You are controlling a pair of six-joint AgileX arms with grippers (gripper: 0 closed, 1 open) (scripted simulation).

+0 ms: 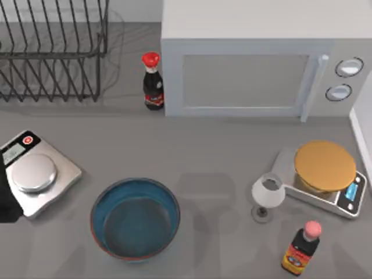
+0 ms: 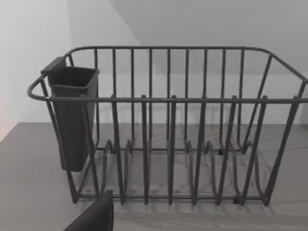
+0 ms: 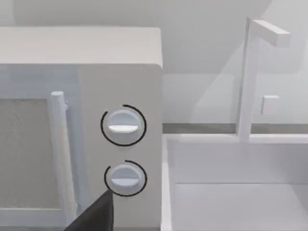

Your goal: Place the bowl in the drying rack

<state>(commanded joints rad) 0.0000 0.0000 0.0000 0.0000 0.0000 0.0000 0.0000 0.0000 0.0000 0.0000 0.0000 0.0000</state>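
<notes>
The bowl (image 1: 135, 220), deep and teal-blue with a thin reddish-brown rim, stands upright and empty on the grey table near the front, left of centre. The drying rack (image 1: 52, 49) of dark wire bars stands at the back left, and the left wrist view faces it head-on (image 2: 168, 130) with a dark cutlery cup (image 2: 72, 115) hung on one end. A dark part of my left gripper (image 2: 94, 216) shows low in that view, well short of the rack. My left arm (image 1: 4, 200) sits at the table's left edge. A dark part of my right gripper (image 3: 96, 214) shows in front of the microwave's knobs.
A silver scale (image 1: 36, 173) lies left of the bowl. A red-capped soy bottle (image 1: 152, 81) stands right of the rack, beside the white microwave (image 1: 256, 64). At the right are a scale with a golden plate (image 1: 324, 168), a wine glass (image 1: 267, 195) and a pink-capped bottle (image 1: 302, 249).
</notes>
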